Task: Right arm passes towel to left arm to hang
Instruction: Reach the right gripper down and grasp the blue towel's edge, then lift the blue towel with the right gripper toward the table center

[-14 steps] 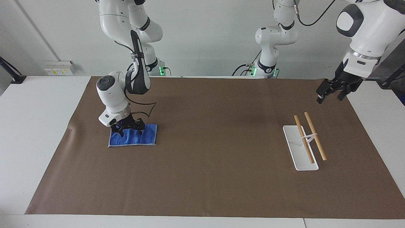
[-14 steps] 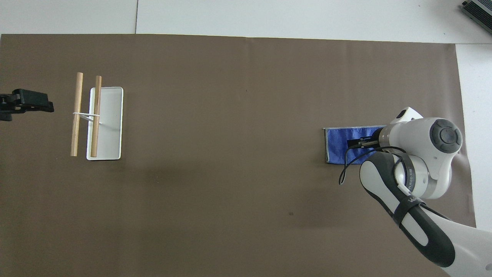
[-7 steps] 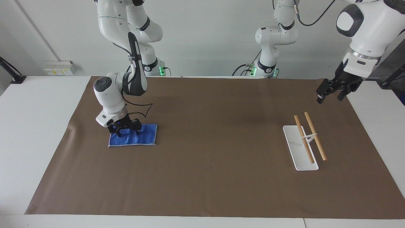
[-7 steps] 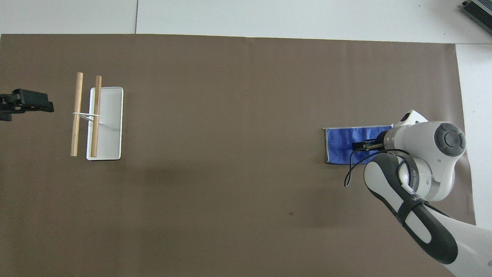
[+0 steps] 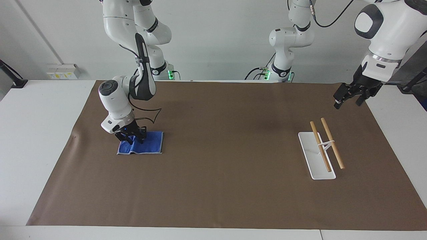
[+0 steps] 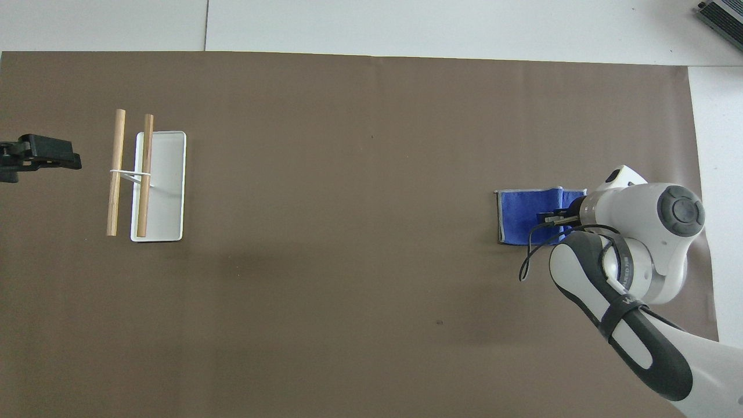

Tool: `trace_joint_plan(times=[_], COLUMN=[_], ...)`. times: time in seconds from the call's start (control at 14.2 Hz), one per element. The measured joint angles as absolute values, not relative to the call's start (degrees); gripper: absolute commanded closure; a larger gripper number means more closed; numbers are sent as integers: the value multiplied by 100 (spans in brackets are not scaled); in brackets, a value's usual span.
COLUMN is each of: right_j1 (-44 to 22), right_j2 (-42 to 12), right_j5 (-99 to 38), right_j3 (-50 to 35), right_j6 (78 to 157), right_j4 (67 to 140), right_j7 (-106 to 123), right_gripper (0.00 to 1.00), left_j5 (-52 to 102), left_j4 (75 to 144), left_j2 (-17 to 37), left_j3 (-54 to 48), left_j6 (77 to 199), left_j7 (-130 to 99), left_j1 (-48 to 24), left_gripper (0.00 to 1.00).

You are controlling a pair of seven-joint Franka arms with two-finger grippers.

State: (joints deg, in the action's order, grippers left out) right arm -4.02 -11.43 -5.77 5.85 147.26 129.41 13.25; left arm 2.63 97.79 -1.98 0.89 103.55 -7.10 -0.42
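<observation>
The blue towel (image 5: 149, 144) (image 6: 518, 217) lies on the brown mat toward the right arm's end of the table, bunched up into a fold at the end under my right gripper (image 5: 132, 139) (image 6: 548, 219). That gripper is down on the cloth with its fingers closing on the raised fold. My left gripper (image 5: 348, 99) (image 6: 72, 161) hangs open and holds nothing, over the mat's edge at the left arm's end, and that arm waits.
A hanging rack stands toward the left arm's end: a white base plate (image 5: 315, 163) (image 6: 168, 191) carrying two wooden rods (image 5: 331, 141) (image 6: 116, 174). The brown mat (image 5: 220, 166) covers most of the white table.
My right gripper slid toward the towel's outer end, settled on it and began to close, drawing the flat cloth into a narrower, bunched shape. The left arm stayed still.
</observation>
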Motion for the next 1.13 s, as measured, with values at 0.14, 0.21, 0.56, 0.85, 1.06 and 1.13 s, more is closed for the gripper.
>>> trace_joint_plan(times=[0.14, 0.21, 0.56, 0.85, 1.06, 1.13], right_j1=[-422, -427, -440, -495, -494, -493], right_j2=[-1139, -1131, -1106, -810, -441, -332], right_j5=[-787, -808, -835, -846, -856, -939], right_j3=[580, 578, 557, 530, 526, 504], right_j6=[14725, 14725, 14405, 13657, 13059, 12869], right_j4=[12937, 12935, 12651, 12126, 11836, 11725], right_j7=[1325, 1325, 1276, 1039, 1034, 1034], right_gripper=[100, 100, 100, 100, 100, 100], left_j5=[263, 263, 263, 263, 263, 263], left_j4=[9779, 9779, 9779, 9779, 9779, 9779], left_j2=[-198, -198, -198, -198, -198, -198], left_j3=[89, 89, 89, 89, 89, 89], left_j6=[10355, 10355, 10355, 10355, 10355, 10355], left_j7=[-710, -710, -710, -710, -710, -710], left_j1=[-42, -42, -42, -42, -42, -42], left_gripper=[0, 0, 0, 0, 0, 0])
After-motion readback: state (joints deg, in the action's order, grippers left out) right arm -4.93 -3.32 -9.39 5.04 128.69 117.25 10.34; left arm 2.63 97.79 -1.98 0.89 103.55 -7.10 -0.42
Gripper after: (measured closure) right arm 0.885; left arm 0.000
